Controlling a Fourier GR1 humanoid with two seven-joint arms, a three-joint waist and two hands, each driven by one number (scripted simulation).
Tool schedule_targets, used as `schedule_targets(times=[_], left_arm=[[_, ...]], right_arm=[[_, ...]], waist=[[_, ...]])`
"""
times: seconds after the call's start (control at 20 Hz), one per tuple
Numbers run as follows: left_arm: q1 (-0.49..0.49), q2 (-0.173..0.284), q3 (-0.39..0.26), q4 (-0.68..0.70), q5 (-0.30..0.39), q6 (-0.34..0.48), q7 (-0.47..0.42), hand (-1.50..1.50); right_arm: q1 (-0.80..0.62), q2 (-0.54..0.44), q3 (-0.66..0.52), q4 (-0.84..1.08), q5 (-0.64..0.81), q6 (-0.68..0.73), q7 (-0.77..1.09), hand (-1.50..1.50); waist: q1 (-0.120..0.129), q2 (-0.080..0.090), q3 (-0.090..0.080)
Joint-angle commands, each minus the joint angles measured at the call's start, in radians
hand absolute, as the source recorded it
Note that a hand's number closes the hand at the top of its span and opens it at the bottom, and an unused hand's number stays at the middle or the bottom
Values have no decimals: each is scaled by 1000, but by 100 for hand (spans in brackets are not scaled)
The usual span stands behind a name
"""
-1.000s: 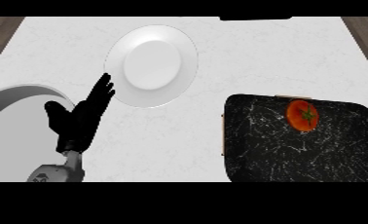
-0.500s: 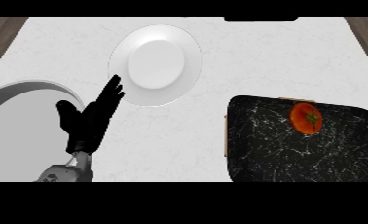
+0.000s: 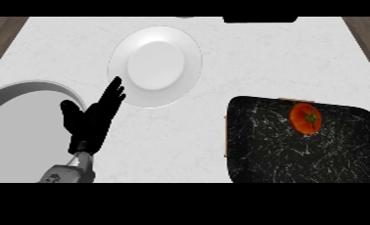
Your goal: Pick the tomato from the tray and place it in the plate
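Resting low at the view's left, the black left robot hand (image 3: pixel 90 121) shows on the end of its grey forearm (image 3: pixel 66 174), fingers straight and spread apart, holding nothing; their tips point toward the lower-left rim of the round white plate (image 3: pixel 154 66). Just left of the hand curves the pale rim of a round grey basin (image 3: pixel 51 87). At lower right, well apart from the hand, lies the black marble-veined rectangular tray (image 3: pixel 282 146) on the white speckled worktop (image 3: pixel 274 57). The round red tomato (image 3: pixel 306 118), green stem uppermost, sits on the tray near its far edge. Farther off, the plate lies bare on the worktop, left of centre. The right robot hand does not show.
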Motion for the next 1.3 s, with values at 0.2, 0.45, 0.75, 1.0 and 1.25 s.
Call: schedule_targets(times=[0.2,0.45,0.75,1.0,1.25], left_arm=[[113,0,25,78,17,-16,-27,0],[103,7,34,21,3,7,22,0],[12,-15,61,126,-4,4,20,0],[91,-4,76,143,4,-50,-60,0],[92,-12,72,131,-19,-44,-61,0]], right_arm=[[63,54,110,-102,161,-85,-51,-150],[89,109,138,-183,227,-176,42,-150],[142,131,176,-208,286,-148,32,-150],[107,185,184,-138,366,-164,-1,-150],[136,266,209,-261,448,-242,135,-150]], waist=[[-5,6,-16],[-7,3,-15],[-16,5,-15],[-6,6,-15],[-10,4,-15]])
